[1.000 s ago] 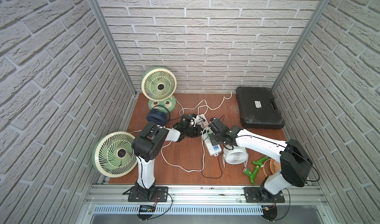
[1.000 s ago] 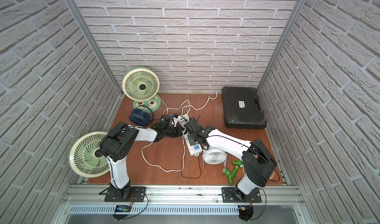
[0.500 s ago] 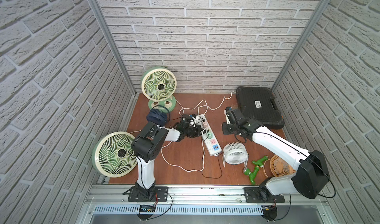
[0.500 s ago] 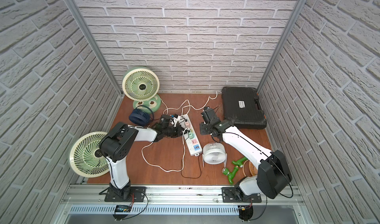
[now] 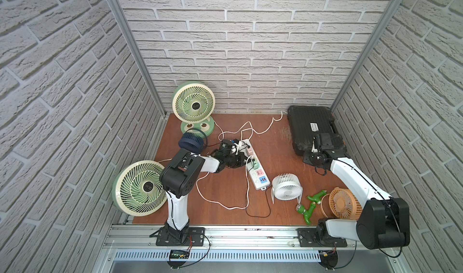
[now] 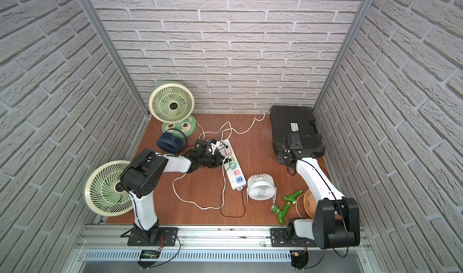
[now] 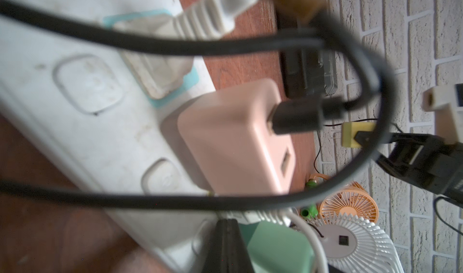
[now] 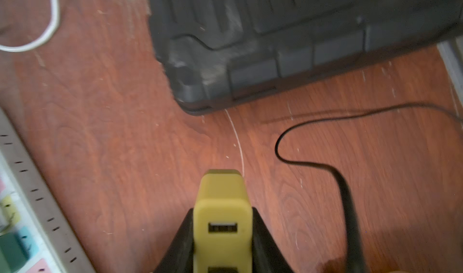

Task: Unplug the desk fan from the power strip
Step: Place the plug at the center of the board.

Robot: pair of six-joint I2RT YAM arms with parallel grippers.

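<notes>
The white power strip (image 5: pixel 256 170) (image 6: pixel 234 171) lies mid-table, with a pink adapter (image 7: pixel 225 134) and a green adapter (image 7: pixel 275 249) plugged in. My left gripper (image 5: pixel 242 159) (image 7: pixel 226 225) is shut, its tips resting on the strip beside the green adapter. My right gripper (image 5: pixel 310 158) (image 8: pixel 223 218) is shut on a yellow USB adapter (image 8: pixel 223 201), held above the bare wood, clear of the strip and just in front of the black case (image 8: pixel 288 34). A thin black cord (image 8: pixel 313 162) trails beside it. I cannot tell which desk fan that cord runs to.
A small white fan (image 5: pixel 286 186) stands by the strip's USB end, an orange fan (image 5: pixel 344 204) and a green fitting (image 5: pixel 309 208) at the front right. Two large green fans (image 5: pixel 194 101) (image 5: pixel 140 186) and a navy fan (image 5: pixel 190 142) stand on the left. Loose cords cross the table.
My right gripper has swung from over the power strip to the right and back, toward the black case, with the yellow adapter in it. The left arm has stayed put.
</notes>
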